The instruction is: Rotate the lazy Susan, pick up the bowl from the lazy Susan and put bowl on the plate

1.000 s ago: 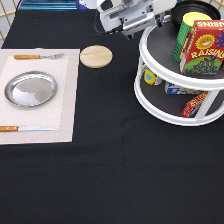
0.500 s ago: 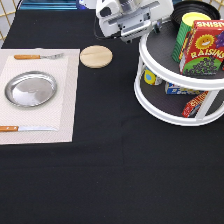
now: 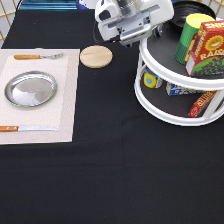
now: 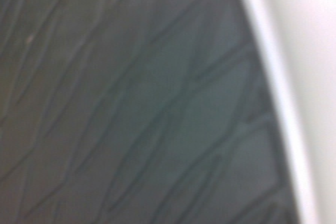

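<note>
The black bowl (image 3: 192, 10) sits at the back of the lazy Susan's top tier (image 3: 165, 50), at the exterior view's top right, partly hidden behind a green can. My gripper (image 3: 145, 34) hangs over the left edge of that top tier, just left of the bowl and not holding it. The wrist view shows the dark grey tray surface (image 4: 135, 115) and its white rim (image 4: 300, 100) from close by. The silver plate (image 3: 30, 89) lies bare on a pale placemat (image 3: 65, 100) at the exterior view's left.
A green can (image 3: 192, 35) and a raisin box (image 3: 209, 50) stand on the top tier. Small packages (image 3: 180, 89) fill the lower tier. A tan wooden disc (image 3: 96, 56) lies between mat and turntable. A fork (image 3: 37, 56) and a knife (image 3: 25, 128) flank the plate.
The hand has crept slightly down, still over the top tier's edge. The turntable has turned a little.
</note>
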You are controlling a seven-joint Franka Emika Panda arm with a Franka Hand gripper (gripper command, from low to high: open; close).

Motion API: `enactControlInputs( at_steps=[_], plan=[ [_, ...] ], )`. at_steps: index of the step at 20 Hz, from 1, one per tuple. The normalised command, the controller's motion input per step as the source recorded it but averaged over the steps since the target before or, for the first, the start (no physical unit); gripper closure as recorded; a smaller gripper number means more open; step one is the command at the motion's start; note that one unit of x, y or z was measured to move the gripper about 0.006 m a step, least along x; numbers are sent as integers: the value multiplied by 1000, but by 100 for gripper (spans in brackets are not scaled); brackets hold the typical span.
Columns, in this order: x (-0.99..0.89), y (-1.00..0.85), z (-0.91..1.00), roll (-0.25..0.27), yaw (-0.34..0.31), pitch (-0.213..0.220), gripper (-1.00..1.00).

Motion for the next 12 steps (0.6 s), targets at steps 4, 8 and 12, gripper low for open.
enactControlInputs(
  at_steps=[4,8,12],
  plan=[
    [980,-42,0,-15,6,87,-100],
    [905,-38,0,-2,29,75,-100],
    [794,-17,34,0,63,65,-100]
  ],
)
